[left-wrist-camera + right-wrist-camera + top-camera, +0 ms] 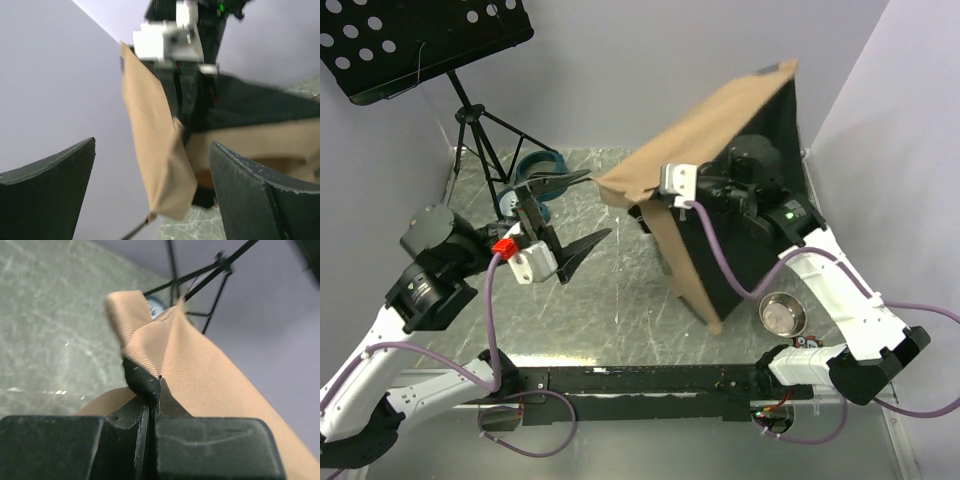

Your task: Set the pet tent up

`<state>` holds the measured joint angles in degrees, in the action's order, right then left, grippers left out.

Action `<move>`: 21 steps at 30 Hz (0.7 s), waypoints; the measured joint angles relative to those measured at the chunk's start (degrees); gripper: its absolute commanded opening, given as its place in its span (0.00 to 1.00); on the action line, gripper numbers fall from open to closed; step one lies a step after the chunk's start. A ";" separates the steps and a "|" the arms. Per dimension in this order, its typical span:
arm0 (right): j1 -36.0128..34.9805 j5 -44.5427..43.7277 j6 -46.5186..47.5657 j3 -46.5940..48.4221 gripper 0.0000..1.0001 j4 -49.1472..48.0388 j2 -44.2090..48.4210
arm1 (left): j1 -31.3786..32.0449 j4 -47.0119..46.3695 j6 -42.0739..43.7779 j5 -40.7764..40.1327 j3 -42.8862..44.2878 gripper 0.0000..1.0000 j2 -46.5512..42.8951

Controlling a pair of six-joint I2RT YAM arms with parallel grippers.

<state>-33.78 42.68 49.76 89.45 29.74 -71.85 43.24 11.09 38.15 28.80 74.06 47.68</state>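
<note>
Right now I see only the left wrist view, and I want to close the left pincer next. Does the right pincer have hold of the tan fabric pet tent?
Observer: Yes. In the right wrist view, the right pincer is shut on a fold of the tan fabric pet tent.
Operator: How does the tent's base stand?
Observer: From above, its black base panel stands tilted on edge on the marbled grey table, on the right side.
Operator: Anything near my left pincer?
Observer: A blue double pet bowl lies just behind the open left pincer, beside a black music stand.
</note>
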 measured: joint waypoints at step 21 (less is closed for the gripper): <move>4.20 -0.81 -35.28 -15.91 0.00 -20.46 -1.09 | 15.43 -15.96 12.35 -25.16 0.02 0.11 3.48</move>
<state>-29.58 41.87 14.48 73.54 9.28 -72.95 58.67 -4.86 50.50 3.64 74.08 51.16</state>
